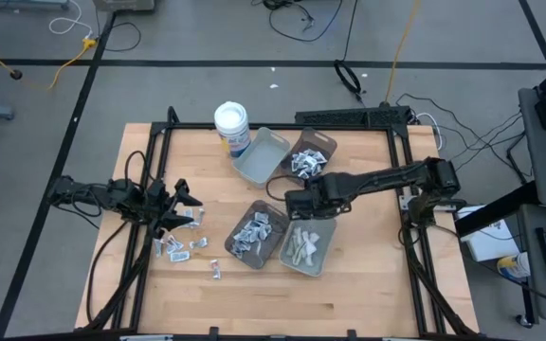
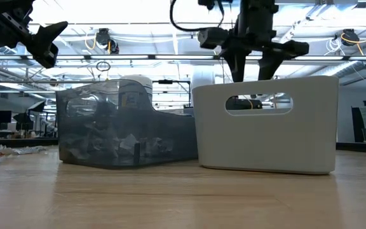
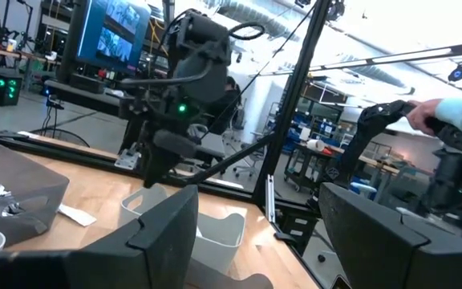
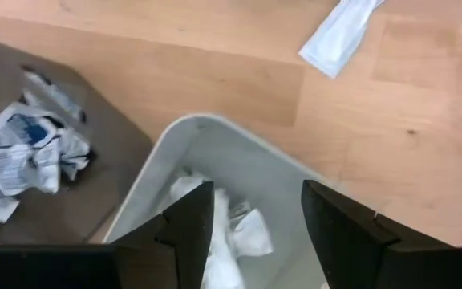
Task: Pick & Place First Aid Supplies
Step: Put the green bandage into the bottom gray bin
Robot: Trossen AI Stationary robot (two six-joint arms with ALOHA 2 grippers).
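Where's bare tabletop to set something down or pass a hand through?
Free: the wide front strip of the table, nearer than the trays; also the back-left corner, left of the white tub. Crowded: the centre, where four trays cluster under the right gripper, and the loose packets beside the left gripper.

Four trays [image 1: 259,156], one tub [image 1: 232,121], two arms [image 1: 387,178]
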